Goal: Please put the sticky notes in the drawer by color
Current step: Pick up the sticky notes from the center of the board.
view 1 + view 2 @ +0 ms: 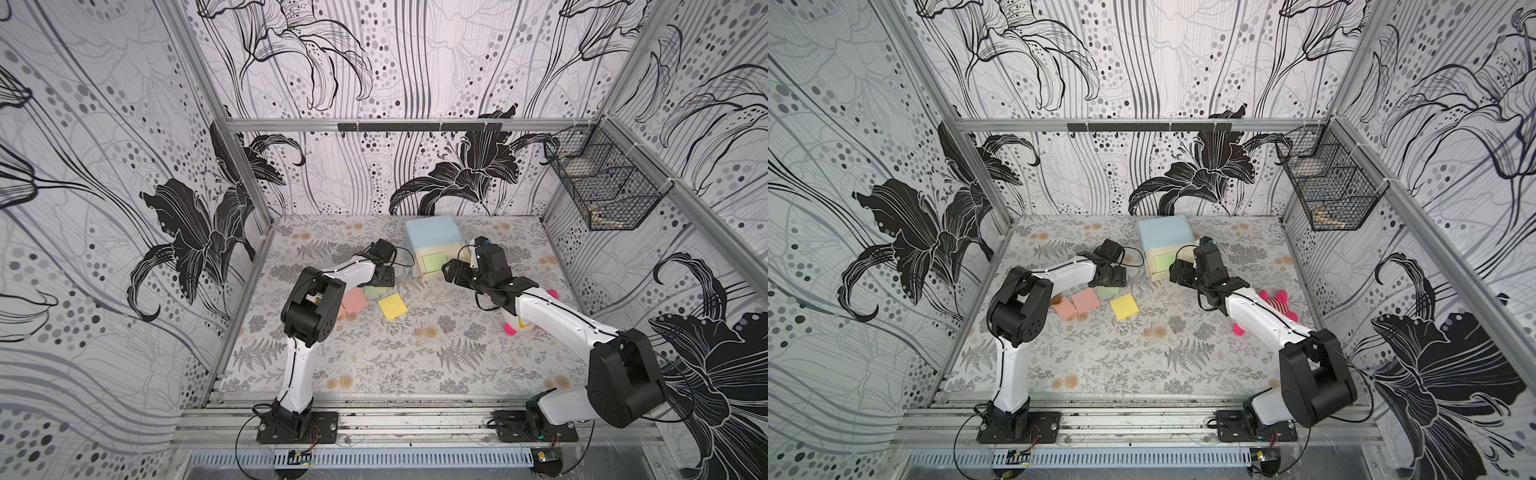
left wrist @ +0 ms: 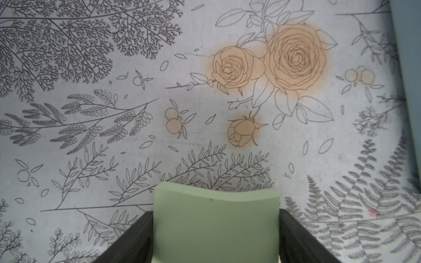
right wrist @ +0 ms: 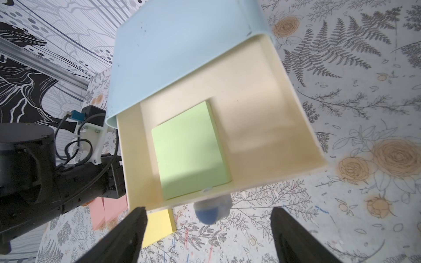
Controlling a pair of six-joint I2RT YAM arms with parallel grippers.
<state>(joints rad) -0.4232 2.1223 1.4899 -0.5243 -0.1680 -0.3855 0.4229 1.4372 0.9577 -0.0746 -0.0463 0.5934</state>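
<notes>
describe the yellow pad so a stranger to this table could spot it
Find the light blue chest at the back of the table. In front of it, slightly left, lie square pads. The yellow pad is the only yellow one, right of two pink pads and in front of the nearby green pad.

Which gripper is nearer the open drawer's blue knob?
Right. The right gripper faces the blue knob up close, jaws open; the left gripper is off beside the drawer, pinching a green pad.
</notes>
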